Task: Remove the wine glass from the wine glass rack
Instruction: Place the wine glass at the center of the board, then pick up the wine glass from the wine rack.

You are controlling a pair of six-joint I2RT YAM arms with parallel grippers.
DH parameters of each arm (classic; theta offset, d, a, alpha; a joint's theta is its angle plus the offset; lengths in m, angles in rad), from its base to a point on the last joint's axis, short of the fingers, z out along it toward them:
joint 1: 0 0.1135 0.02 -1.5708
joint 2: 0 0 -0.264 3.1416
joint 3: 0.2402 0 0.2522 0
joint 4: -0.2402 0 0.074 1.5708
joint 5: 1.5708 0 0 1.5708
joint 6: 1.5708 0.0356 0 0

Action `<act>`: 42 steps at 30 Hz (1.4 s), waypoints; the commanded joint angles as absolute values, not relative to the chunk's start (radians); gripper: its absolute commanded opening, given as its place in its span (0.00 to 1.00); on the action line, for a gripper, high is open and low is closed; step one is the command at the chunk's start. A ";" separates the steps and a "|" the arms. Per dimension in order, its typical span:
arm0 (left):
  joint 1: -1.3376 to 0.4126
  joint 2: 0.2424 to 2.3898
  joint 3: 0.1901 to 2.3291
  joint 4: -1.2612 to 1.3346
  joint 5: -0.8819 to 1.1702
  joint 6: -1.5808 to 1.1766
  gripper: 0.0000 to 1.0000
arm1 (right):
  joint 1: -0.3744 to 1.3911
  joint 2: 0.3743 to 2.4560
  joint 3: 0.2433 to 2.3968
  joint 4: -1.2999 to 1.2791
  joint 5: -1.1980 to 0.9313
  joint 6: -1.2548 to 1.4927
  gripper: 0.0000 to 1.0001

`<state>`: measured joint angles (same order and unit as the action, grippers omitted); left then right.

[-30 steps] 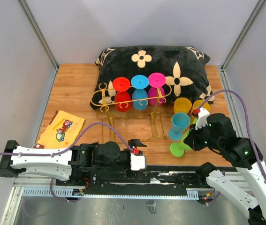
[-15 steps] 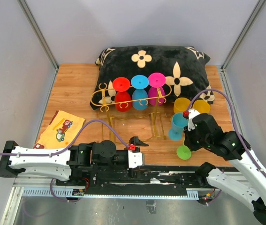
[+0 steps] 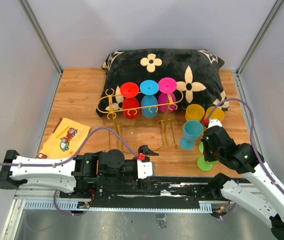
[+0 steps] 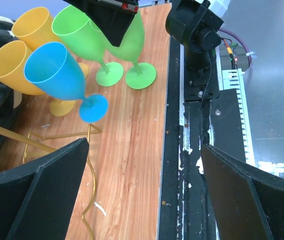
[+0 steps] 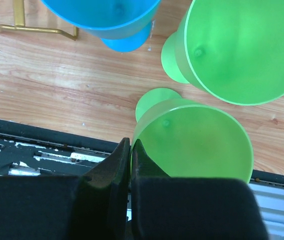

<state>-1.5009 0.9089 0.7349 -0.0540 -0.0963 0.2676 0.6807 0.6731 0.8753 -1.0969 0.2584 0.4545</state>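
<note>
One green wine glass (image 5: 197, 145) pinched by its rim in the closed right gripper (image 5: 130, 150), foot just inside the black rail (image 5: 31, 145) at the near edge of the table (image 3: 81, 95). Second green glass (image 5: 237, 50) and blue glass (image 5: 101, 15) crowd its far side. Wine glass rack (image 3: 112, 106) well apart, against the pillow (image 3: 157, 70), three glasses (image 3: 149, 105) hung. Left gripper (image 4: 144, 147) spread wide; ahead of it, a strip of bare wood (image 4: 126, 130) along the rail.

Bright, even light; sharp, shadowless views.
</note>
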 commanded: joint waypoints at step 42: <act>-1.308 1.293 1.578 -0.415 -0.169 0.033 1.00 | 0.706 0.249 0.836 -0.816 0.160 0.544 0.69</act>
<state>-1.3666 1.3277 1.5440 -0.3828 -0.2253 0.0883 0.6807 0.2760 0.8593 -0.8803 0.1967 0.5201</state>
